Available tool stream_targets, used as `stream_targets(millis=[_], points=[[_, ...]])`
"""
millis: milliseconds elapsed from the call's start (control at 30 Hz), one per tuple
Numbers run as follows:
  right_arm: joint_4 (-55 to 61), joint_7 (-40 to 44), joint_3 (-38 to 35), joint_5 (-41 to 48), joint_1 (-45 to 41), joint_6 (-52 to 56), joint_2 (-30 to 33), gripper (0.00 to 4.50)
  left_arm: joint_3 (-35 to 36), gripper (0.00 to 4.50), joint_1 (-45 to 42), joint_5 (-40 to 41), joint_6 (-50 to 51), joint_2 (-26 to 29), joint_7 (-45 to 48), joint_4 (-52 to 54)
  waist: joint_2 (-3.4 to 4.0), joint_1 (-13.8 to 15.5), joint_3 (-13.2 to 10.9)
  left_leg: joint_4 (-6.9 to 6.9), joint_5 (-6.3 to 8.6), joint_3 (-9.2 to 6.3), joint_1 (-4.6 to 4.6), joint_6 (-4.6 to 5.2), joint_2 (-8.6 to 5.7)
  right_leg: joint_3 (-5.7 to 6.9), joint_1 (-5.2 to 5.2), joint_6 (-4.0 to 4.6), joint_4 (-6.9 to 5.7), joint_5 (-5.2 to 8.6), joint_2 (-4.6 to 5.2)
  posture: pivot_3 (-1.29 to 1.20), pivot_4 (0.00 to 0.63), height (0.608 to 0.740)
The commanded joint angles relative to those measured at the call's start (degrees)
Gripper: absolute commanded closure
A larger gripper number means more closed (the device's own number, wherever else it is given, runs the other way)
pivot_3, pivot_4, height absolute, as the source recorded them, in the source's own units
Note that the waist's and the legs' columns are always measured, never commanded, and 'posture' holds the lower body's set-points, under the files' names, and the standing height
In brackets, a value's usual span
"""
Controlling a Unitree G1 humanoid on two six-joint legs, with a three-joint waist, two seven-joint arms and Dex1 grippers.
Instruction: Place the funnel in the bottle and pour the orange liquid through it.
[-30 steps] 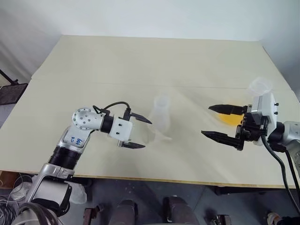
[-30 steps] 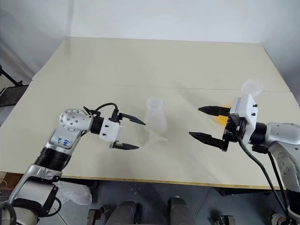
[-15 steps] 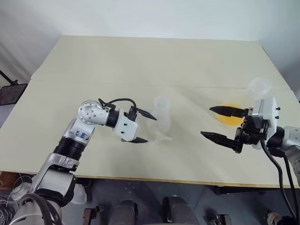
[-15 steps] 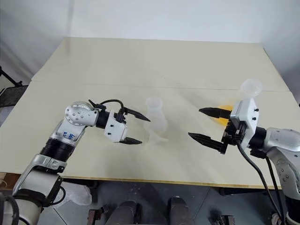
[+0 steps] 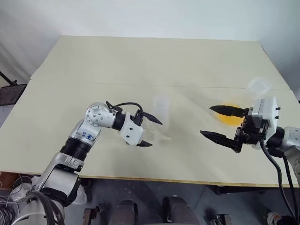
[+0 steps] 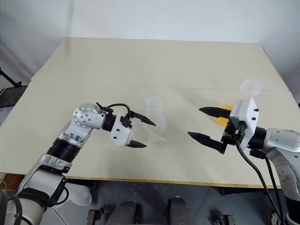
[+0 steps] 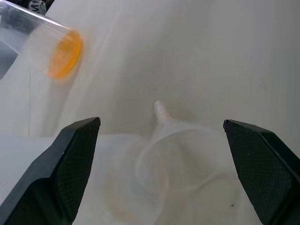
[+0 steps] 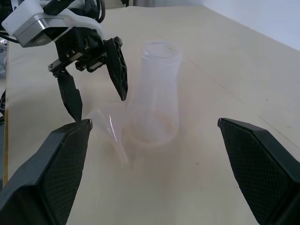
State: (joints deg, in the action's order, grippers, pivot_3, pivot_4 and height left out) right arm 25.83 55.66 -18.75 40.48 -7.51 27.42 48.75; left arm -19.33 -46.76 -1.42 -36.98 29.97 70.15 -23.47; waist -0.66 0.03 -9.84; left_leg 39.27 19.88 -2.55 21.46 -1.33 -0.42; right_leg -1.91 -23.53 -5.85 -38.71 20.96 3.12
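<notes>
Closing my left claw (image 5: 149, 131), jaws apart, rightward onto the funnel (image 7: 180, 140) lying on the worktop (image 5: 140, 61) beside the bottle (image 6: 154, 117) | right claw (image 5: 220, 123) waits apart, empty | orange liquid (image 5: 230, 118) behind it | funnel not yet gripped

**Robot arms: appearance**

Both arms: silver-grey jointed segments, black collars, white wrist housings with small dark screws. Left hand (image 5: 149, 132) and right hand (image 5: 218, 123): paired black tapered fingers. Black cables loop at each wrist; blue markings on left forearm.
</notes>
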Motion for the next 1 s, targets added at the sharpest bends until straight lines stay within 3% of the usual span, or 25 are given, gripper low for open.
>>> stream_targets(millis=[33, 400, 567, 1000], points=[[2.5, -0.8, -2.9, 1.2, 0.8, -0.8, -0.2, 0.0, 0.2, 0.02, -1.7, 0.1, -0.9, 0.7, 0.3, -0.6, 0.0, 0.0, 0.0, 0.0, 0.0, 0.0, 0.0, 0.0, 0.0, 0.0, 0.0, 0.0, 0.0, 0.0, 0.0, 0.0, 0.15, 0.74], [3.6, -1.4, -3.4, 2.2, 2.0, -0.2, 0.2, 0.0, -0.2, 0.02, -3.5, -2.8, -5.0, 0.0, -2.4, -3.3, 0.0, 0.0, 0.0, 0.0, 0.0, 0.0, 0.0, 0.01, -0.01, 0.0, 0.01, 0.0, -0.06, 0.0, 0.0, 0.0, 0.15, 0.74], [5.6, 2.7, -5.6, 5.3, 7.1, 1.3, 2.1, 0.0, -1.0, 0.02, -3.5, -3.9, -7.0, -1.0, -3.7, -4.1, 0.0, 0.1, 0.0, 0.0, 0.0, 0.0, 0.0, 0.01, -0.01, 0.0, 0.01, 0.0, -0.08, 0.0, 0.0, 0.0, 0.15, 0.74], [2.8, 8.5, -3.7, -0.9, 14.7, -4.0, 2.2, 0.0, -3.3, 0.02, -7.0, -8.7, -14.2, -3.1, -8.3, -11.1, -0.02, 0.2, 0.0, 0.02, 0.01, 0.11, -0.03, 0.07, -0.05, -0.02, 0.05, -0.07, 0.02, -0.04, -0.02, 0.0, 0.15, 0.74]])
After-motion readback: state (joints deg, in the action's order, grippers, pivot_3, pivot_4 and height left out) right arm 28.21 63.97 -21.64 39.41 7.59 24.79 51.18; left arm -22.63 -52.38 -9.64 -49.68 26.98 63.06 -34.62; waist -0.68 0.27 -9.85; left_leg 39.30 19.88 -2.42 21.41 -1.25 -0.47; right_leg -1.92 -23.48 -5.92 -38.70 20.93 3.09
